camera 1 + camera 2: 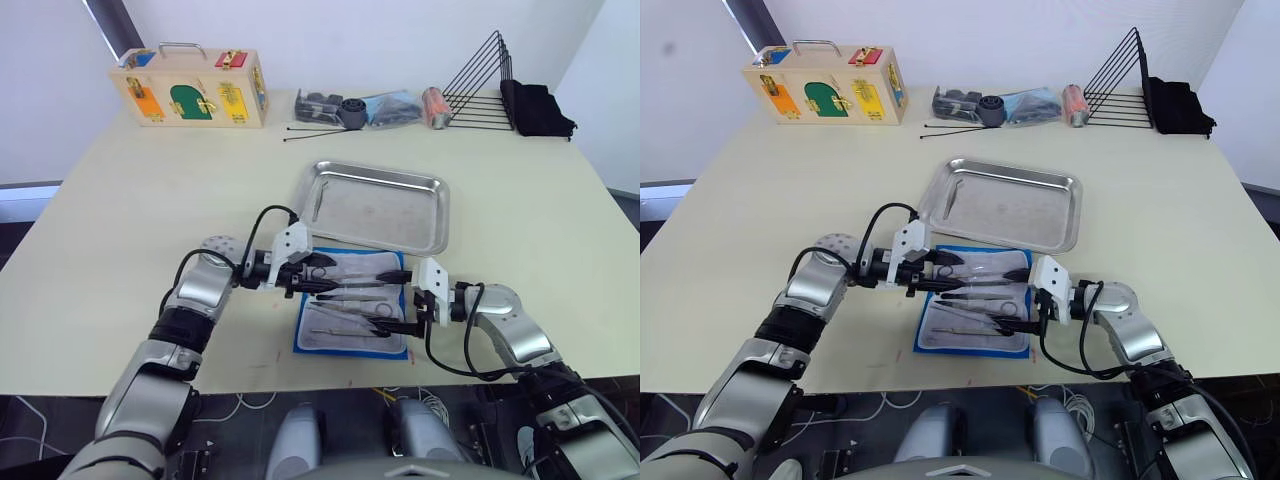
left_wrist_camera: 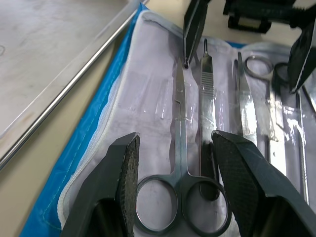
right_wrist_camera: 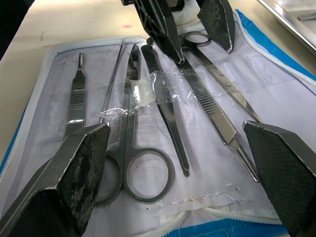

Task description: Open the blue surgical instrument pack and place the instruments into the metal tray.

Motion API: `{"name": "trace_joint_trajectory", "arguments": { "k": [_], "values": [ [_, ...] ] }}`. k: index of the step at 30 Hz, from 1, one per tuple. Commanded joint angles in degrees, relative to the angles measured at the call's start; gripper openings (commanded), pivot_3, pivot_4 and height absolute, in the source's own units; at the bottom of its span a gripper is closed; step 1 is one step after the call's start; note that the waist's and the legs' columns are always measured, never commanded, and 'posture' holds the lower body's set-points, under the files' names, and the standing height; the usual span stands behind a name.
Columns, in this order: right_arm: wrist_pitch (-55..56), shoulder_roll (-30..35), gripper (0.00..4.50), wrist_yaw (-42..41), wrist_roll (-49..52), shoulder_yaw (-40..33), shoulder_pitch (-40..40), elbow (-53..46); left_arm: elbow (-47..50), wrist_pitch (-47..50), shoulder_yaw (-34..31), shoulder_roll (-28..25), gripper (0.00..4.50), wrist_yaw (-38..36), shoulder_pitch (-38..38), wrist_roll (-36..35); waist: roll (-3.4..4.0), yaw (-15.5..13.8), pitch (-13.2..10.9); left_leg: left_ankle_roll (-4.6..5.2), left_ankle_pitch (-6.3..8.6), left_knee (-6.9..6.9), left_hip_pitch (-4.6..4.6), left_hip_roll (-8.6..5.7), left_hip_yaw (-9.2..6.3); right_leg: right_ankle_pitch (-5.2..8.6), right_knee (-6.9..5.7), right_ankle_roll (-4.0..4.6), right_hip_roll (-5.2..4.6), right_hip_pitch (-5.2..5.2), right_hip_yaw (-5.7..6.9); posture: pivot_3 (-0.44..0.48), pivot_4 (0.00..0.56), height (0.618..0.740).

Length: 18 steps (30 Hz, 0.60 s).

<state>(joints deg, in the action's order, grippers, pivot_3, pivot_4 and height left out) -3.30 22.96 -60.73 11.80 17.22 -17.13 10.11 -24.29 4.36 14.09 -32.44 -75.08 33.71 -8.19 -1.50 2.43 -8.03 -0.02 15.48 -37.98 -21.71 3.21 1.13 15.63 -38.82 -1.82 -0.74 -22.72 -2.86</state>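
- The bright blue flat cloth surgical instrument pack is lying unfolded on the cream table, its pale grey-white lining facing up, just beside the near rim of the shallow shiny steel tray.
- The thin silver metal instruments, scissors with ring handles, forceps and tweezers, are resting side by side on the lining under clear tape strips.
- The left gripper is hovering over the pack's tray-side end, its two black fingers spread apart on either side of a pair of ring-handled scissors, gripping nothing.
- The right gripper is reaching in from the opposite side, fingers spread wide above the instruments, holding nothing.
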Motion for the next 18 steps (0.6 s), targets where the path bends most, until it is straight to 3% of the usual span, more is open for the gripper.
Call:
{"name": "trace_joint_trajectory", "arguments": {
  "k": [1,18],
  "values": [
    [-2.1,0.8,4.5,1.2,-4.0,2.2,2.7,5.7,-0.8,-0.1,0.0,-1.3,2.5,0.2,0.4,1.7,0.0,0.0,0.0,0.0,0.0,0.0,0.0,0.0,0.0,0.0,0.0,0.0,0.0,0.0,0.0,0.0,0.15,0.74],
    [-2.2,1.1,4.5,1.4,-4.0,2.0,3.3,5.1,-2.3,-3.3,1.0,-1.7,2.5,-0.6,2.8,5.1,-0.01,-0.1,0.0,0.0,0.0,0.0,-0.02,0.0,-0.01,0.0,0.01,0.0,0.0,0.0,0.01,0.0,0.15,0.74]
  ]
}}
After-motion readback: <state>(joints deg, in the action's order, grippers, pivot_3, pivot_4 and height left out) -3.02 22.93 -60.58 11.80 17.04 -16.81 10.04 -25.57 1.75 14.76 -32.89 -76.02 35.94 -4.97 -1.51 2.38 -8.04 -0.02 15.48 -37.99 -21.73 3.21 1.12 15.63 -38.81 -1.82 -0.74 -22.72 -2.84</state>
